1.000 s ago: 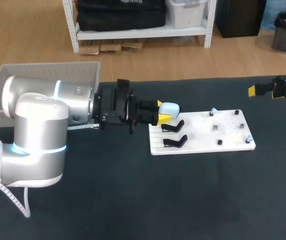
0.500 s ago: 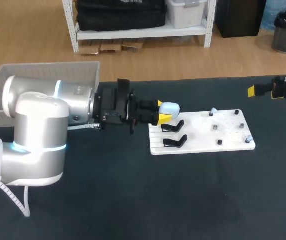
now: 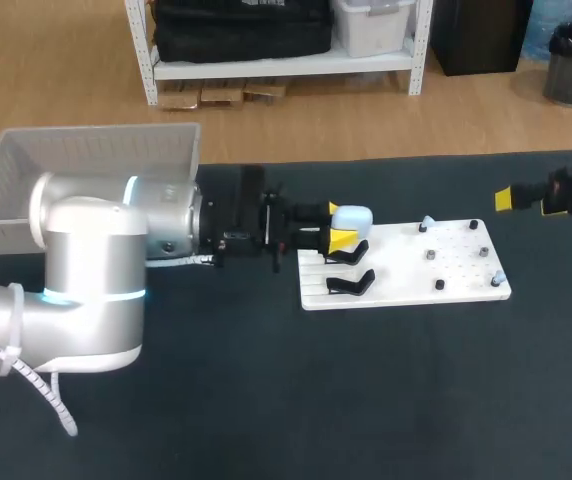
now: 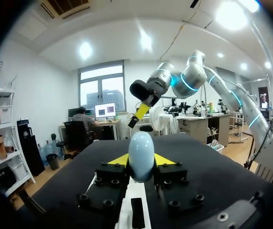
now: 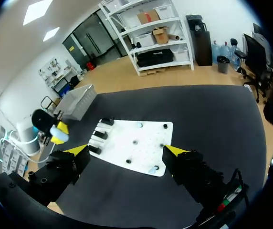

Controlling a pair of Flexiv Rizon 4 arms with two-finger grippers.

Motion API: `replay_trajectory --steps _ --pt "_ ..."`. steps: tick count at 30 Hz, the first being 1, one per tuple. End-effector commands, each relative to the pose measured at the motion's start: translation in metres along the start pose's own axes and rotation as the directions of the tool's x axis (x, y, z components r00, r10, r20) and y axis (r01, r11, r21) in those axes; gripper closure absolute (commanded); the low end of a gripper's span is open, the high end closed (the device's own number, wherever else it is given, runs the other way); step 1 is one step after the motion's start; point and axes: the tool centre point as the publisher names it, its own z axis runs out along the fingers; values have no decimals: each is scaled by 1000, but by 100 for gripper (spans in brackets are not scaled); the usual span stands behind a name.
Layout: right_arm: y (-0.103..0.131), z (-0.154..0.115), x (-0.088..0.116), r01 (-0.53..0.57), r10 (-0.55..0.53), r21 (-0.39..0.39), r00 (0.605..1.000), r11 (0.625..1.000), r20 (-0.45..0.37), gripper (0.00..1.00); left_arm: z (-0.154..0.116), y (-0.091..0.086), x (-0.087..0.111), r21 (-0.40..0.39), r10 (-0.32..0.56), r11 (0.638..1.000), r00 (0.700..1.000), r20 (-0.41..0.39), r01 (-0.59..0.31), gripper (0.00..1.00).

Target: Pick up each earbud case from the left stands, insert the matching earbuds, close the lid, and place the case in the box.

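As we read across from our own left, the entries run as follows.

1. Light grey slatted plastic box [image 3: 86, 150]: stands at the table's far left edge, behind our left arm.
2. Left gripper [image 3: 336, 225]: reaches out level over the left end of the board, clamped from both sides on item 3.
3. Pale blue, rounded, glossy earbud case [image 3: 353, 215]: held off the table between the yellow tips, just above the black stands. The left wrist view shows it upright, with its rounded end [image 4: 141, 155] standing proud of the fingers. The lid looks closed, though we cannot make out the seam.
   Handling, by our judgement: light, a hard smooth shell, prone to slip. It is best held across the broad faces of the lower body, leaving lid and hinge free.
4. White rectangular pegboard [image 3: 406, 270]: lies flat near mid-table.
5. Three black curved stands [image 3: 350, 267]: sit on the board's left end, all unoccupied.
6. Small pale earbuds [image 3: 427, 222]: one sits near the board's far edge, another at its right end.
7. Right gripper [image 5: 127, 151]: hangs well apart, high over the table's right side, fingers spread wide and holding nothing.
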Motion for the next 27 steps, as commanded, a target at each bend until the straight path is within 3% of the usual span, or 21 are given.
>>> replay_trajectory --steps 1,13,27 --pt "22 -12 10 15 -15 0 1000 1000 2 0 9 4 4 14 6 1000 1000 8 -6 100" --pt "81 -6 27 77 -77 0 997 997 -16 0 18 -2 1 -4 -5 1000 1000 -7 5 100" --pt "96 6 50 77 -75 16 994 997 -78 0 16 -24 11 -5 -62 998 998 26 63 100"
